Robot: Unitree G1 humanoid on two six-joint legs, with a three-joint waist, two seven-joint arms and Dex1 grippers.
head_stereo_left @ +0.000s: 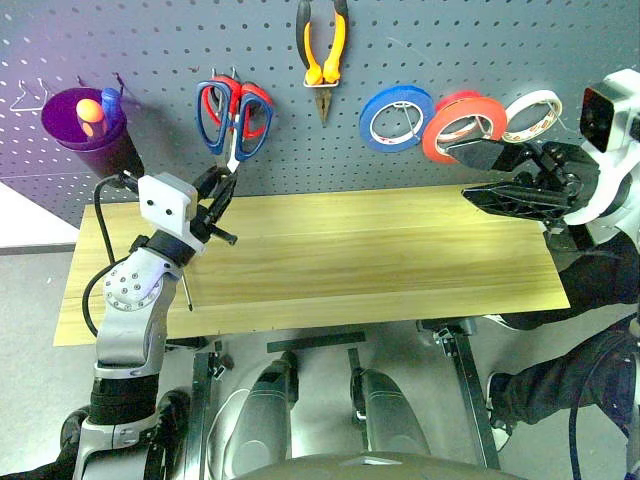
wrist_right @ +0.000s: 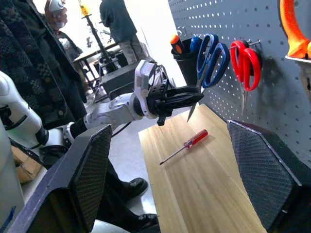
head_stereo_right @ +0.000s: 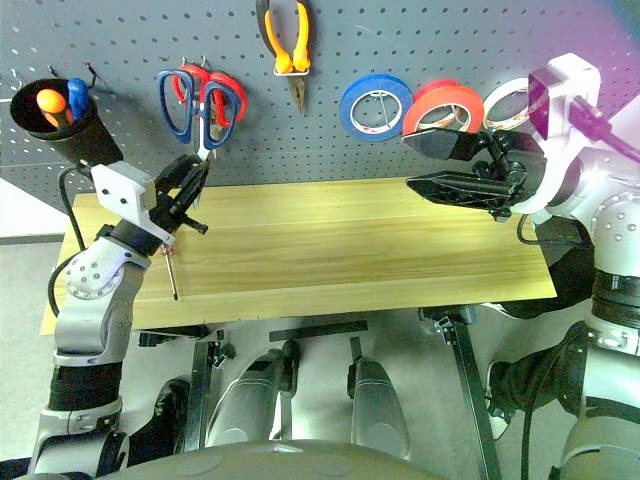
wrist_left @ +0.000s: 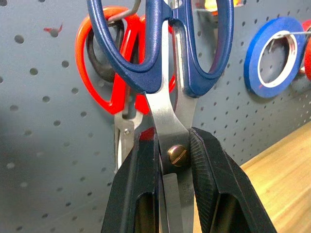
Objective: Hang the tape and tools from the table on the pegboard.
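desk: light wood top in front of the pegboard. All places below are given against the pegboard.

screwdriver: red handle, lying flat on the desk's left part, just under the left arm, away from the pegboard's lower edge. Untouched. My read: last tool left to hang.

left end effector: fingers clamped together on the blue-handled scissors, gripping the blades at the pivot screw. Handles point up at the pegboard, so the finger loops are free to go over a hook. Holding low on the blades looks deliberate for that.

blue-handled scissors: pressed against or just off the pegboard's left part, overlapping the red-handled scissors that hang there. Can't tell whether a loop is on a hook yet.

right end effector: fingers wide apart, empty, level, held just in front of the pegboard's right part below the orange-red tape roll. Looks parked clear.

pegboard: dark grey, perforated, behind the desk.

pliers: yellow-orange handles, hung nose-down, top centre of the pegboard. Done.

tape row: blue roll, orange-red tape roll, white roll, all hung on the pegboard's right part. Orange-red one done.

cup: black, hooked on the pegboard's far left. Holds an orange-topped item and a blue-topped one, upright; can't say what they are.
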